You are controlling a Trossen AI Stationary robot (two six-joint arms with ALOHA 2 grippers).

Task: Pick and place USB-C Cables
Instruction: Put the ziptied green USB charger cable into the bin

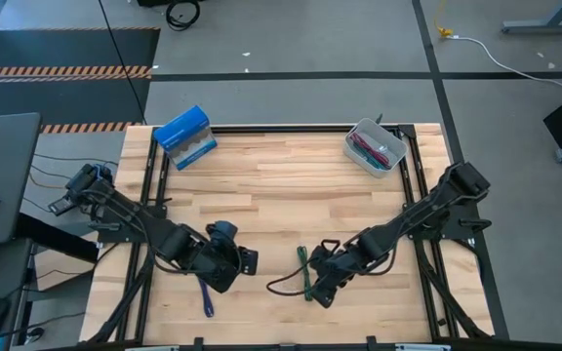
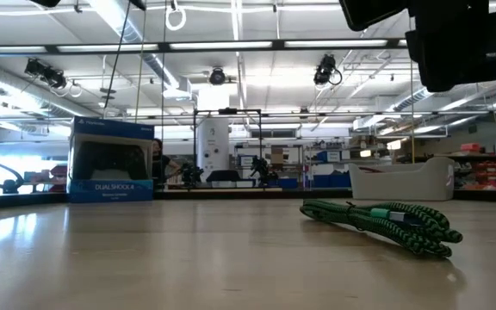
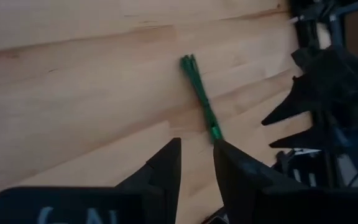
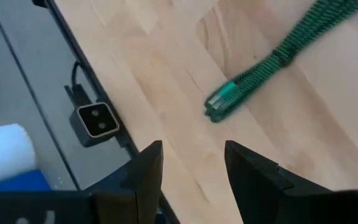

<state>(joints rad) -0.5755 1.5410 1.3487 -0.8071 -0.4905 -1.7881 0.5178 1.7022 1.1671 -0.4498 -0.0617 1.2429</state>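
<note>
A green cable bundle [image 1: 303, 273] lies flat on the wooden table, near its near edge; it also shows in the low view [image 2: 377, 224]. My right gripper [image 1: 320, 294] hovers just right of it, open and empty, with the cable's end [image 4: 225, 99] ahead of its fingertips [image 4: 193, 155]. My left gripper [image 1: 251, 261] is left of the bundle, pointing toward it [image 3: 201, 102], its fingers [image 3: 196, 155] narrowly open and empty. A purple-blue cable [image 1: 206, 298] lies by the left arm, partly under it. More cables, maroon among them, lie in the clear tray [image 1: 376, 146].
A blue box [image 1: 185, 136] stands at the far left corner and shows in the low view [image 2: 110, 159]. The tray [image 2: 403, 181] sits at the far right corner. Black frame rails [image 1: 154, 195] run along the table's sides. A small camera block [image 4: 95, 121] sits at the near edge.
</note>
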